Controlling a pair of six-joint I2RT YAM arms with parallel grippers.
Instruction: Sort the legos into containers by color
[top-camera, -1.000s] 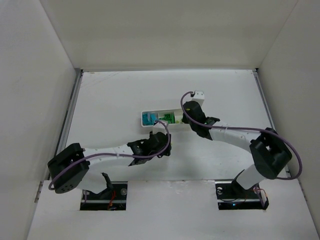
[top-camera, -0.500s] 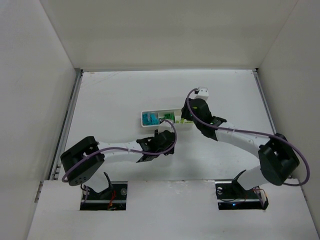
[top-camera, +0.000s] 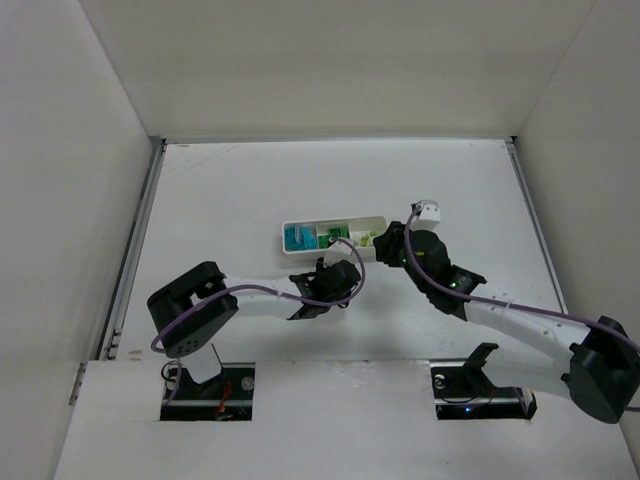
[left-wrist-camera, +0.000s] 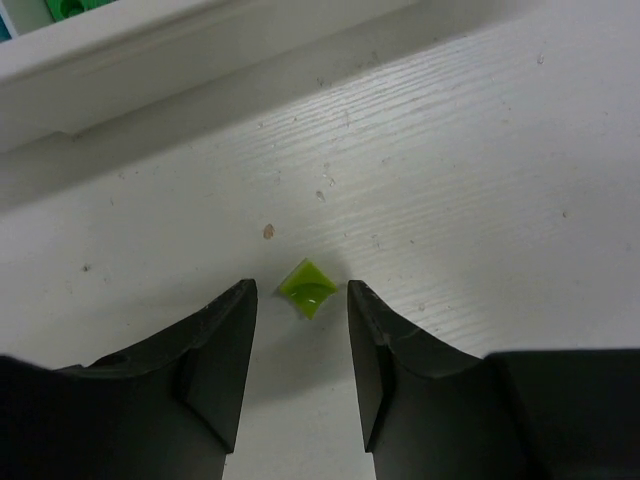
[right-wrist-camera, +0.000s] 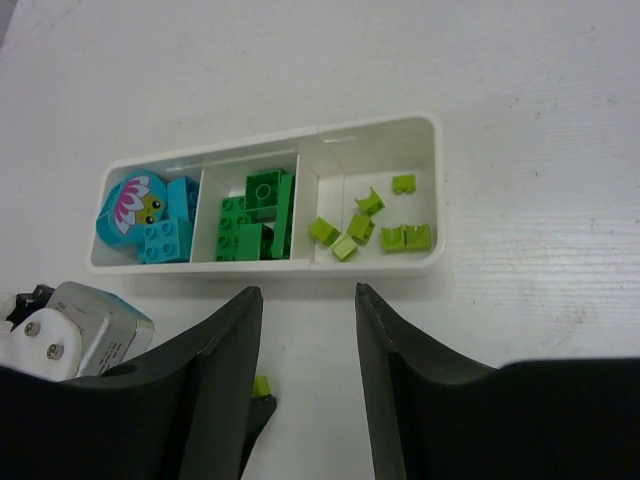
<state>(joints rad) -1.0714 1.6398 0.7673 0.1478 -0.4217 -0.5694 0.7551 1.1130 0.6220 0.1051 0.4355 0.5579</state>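
straddling a tiny yellow-green piece (left-wrist-camera: 307, 288) on the counter (left-wrist-camera: 480, 150), our left end effector (left-wrist-camera: 300, 300) holds its fingers (left-wrist-camera: 225, 340) apart, the white tray (left-wrist-camera: 150, 50) at twelve o'clock. we judge the piece light, rigid and slick; lying cornerwise, it may twist unless pinched across flat sides.

Cyan stack (right-wrist-camera: 150, 220), green bricks (right-wrist-camera: 258, 215), white tray (right-wrist-camera: 375, 150).

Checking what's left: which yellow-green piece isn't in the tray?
The lone piece on the table, between the left gripper's open fingers; the others lie in the tray's end compartment.
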